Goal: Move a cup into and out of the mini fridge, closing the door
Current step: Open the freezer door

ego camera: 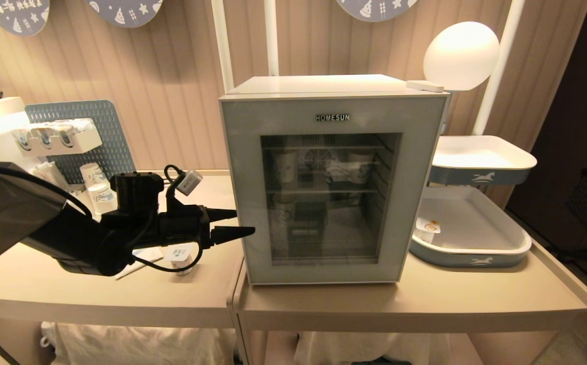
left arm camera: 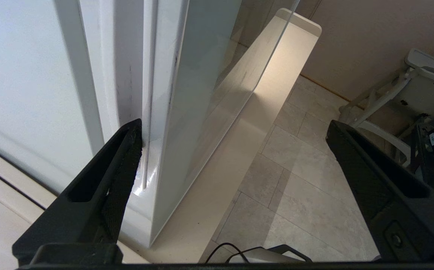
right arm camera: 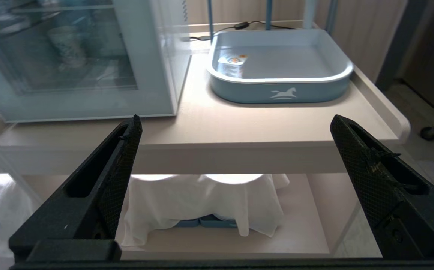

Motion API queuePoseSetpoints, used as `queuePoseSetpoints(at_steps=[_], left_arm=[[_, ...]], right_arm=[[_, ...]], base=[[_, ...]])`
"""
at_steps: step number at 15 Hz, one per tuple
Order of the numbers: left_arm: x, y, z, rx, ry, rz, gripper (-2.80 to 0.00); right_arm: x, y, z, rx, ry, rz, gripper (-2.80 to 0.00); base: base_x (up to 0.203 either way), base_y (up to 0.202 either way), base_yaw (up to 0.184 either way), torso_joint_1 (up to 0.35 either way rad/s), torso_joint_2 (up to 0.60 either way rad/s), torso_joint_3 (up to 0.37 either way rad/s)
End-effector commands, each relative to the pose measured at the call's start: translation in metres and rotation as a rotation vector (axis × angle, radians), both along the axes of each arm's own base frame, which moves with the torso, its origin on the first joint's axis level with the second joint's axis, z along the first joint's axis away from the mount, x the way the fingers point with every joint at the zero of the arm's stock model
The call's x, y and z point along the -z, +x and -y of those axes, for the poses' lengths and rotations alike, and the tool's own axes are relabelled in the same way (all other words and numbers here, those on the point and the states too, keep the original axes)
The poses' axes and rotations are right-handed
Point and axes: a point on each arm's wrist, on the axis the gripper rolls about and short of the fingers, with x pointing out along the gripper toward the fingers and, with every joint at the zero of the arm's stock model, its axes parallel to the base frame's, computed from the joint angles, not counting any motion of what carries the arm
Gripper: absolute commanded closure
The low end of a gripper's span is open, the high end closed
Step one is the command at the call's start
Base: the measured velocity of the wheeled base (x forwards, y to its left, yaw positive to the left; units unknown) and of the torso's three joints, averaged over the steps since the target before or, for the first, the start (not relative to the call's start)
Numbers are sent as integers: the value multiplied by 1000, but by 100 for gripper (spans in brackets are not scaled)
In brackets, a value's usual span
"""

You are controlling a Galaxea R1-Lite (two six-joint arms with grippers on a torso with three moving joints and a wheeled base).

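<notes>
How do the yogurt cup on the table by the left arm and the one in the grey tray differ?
The table cup stands on the bare table, beneath the left gripper; the tray cup sits inside the tray, right of the fridge. The table cup's print is green, the tray cup's orange. Both are small, white and lidded.

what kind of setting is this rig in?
Probably a staged café or drinks-counter mock-up indoors: a glass-door HOMESUN mini fridge on a beige counter, paper cups by a pegboard organiser, stacked serving trays, and party-style wall decorations.

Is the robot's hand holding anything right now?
No. The left gripper is open at the door's side edge, gripping nothing; the right gripper is open and empty too.
</notes>
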Motion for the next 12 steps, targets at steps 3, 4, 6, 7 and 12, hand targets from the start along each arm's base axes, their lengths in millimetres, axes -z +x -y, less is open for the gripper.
queuePoseSetpoints(at_steps=[3, 4, 6, 7, 12], left_arm=[[-2, -7, 0, 39, -12, -5, -280], [-4, -10, 0, 58, -19, -4, -280], [-10, -18, -2, 73, -25, 5, -280], [-13, -22, -2, 77, -26, 7, -280], [-23, -52, -6, 97, -30, 12, -280]], right_arm=[[0, 0, 0, -1, 0, 1, -280], [0, 0, 0, -2, 0, 1, -280], [0, 0, 0, -2, -6, -2, -280], [0, 0, 0, -2, -6, 0, -280], [0, 0, 0, -1, -6, -3, -280]], base=[[0, 0, 0, 0, 0, 0], [0, 0, 0, 2, 40, 7], [0, 0, 0, 0, 0, 0], [0, 0, 0, 0, 0, 0], [0, 0, 0, 0, 0, 0]])
